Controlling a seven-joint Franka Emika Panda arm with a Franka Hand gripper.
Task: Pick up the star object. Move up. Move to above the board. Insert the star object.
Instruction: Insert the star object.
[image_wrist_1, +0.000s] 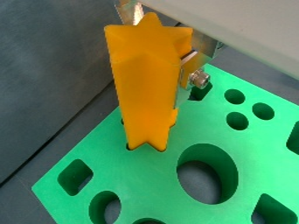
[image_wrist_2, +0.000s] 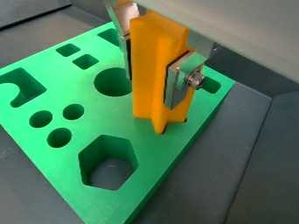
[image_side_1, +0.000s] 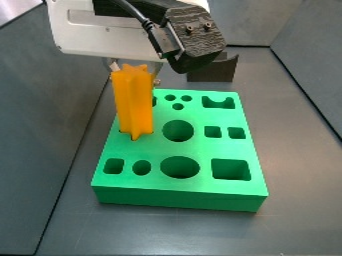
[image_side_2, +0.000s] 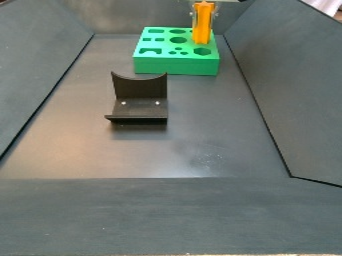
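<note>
My gripper (image_wrist_1: 158, 52) is shut on the star object (image_wrist_1: 146, 92), a tall orange ridged prism held upright. A silver finger (image_wrist_1: 191, 72) presses each side of it; the grip also shows in a wrist view (image_wrist_2: 155, 61). The star's lower end meets the top of the green board (image_wrist_1: 140, 182) at a cutout near one edge. How deep it sits I cannot tell. In a side view the star (image_side_1: 132, 100) stands at the board's (image_side_1: 174, 195) back left part under the gripper (image_side_1: 134, 68). In a side view the star (image_side_2: 202, 22) and board (image_side_2: 167, 65) are far off.
The board's other cutouts are open: a large circle (image_wrist_1: 208, 171), small circles (image_wrist_1: 237, 120) and a hexagon (image_wrist_2: 105, 162). The dark L-shaped fixture (image_side_2: 138, 98) stands on the grey floor between the board and the near edge. Sloping dark walls enclose the floor.
</note>
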